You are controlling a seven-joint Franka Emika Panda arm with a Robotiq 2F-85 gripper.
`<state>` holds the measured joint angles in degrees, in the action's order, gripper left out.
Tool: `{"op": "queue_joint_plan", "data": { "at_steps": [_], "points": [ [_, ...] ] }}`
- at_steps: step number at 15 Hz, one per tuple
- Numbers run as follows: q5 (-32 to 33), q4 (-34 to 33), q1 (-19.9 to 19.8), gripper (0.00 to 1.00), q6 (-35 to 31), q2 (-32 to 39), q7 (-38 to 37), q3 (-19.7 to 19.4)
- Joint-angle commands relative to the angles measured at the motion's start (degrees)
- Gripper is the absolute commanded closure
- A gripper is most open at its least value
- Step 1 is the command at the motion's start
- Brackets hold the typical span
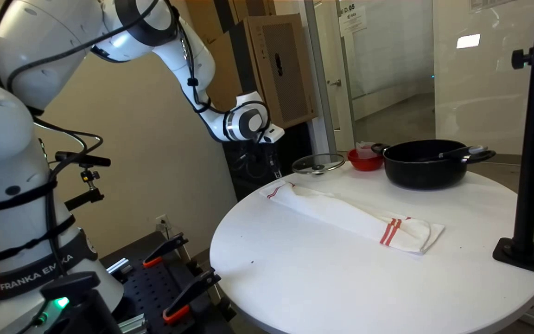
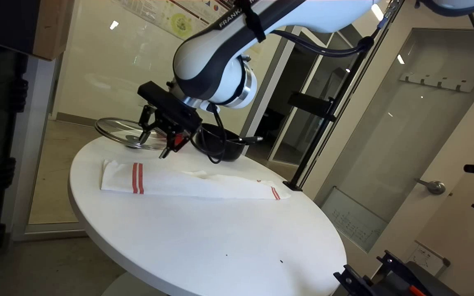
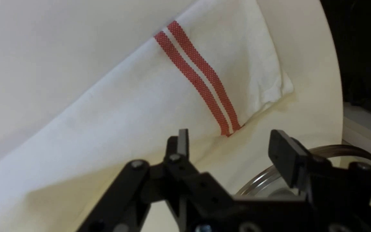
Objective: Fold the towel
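In the wrist view, we are seeing a red-striped dish towel (image 3: 124,106) crossing lower left to upper right, the gripper (image 3: 229,145) gaping wide, grasping nothing. We are advising pinching all layers at the upper-right end, minding the glass lid (image 3: 262,179), lower right, and the round table (image 3: 316,71) edge, far right; open room is lying upper left.

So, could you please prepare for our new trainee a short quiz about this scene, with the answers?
1. Multiple choice: what colour are the stripes on the towel? A green, B red, C blue.
2. True or false: the gripper is open.
3. Fill in: in an exterior view, the red (blank) appears between the glass lid and the black pot.

Key: 1 B; 2 true, its fingers stand apart in the wrist view; 3 bowl.
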<state>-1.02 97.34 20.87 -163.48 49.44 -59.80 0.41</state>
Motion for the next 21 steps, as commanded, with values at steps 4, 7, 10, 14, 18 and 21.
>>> {"op": "queue_joint_plan", "data": {
  "at_steps": [4,7,10,14,18,21],
  "points": [
    [-5.25,4.12,-3.03,0.00,7.84,-3.92,2.52,0.27],
    [-7.71,2.99,-5.05,0.00,11.34,-4.66,0.30,-1.05],
    [-9.61,2.39,-6.90,0.00,12.13,-5.47,-2.43,-2.88],
    [-10.71,2.09,-7.19,0.00,9.75,-5.05,-10.99,-6.95],
    [-10.68,1.83,-8.93,0.00,8.63,-5.44,-18.85,-10.29],
    [-10.86,1.87,-10.92,0.00,7.54,-6.25,-23.81,-12.56]
  ]
}}
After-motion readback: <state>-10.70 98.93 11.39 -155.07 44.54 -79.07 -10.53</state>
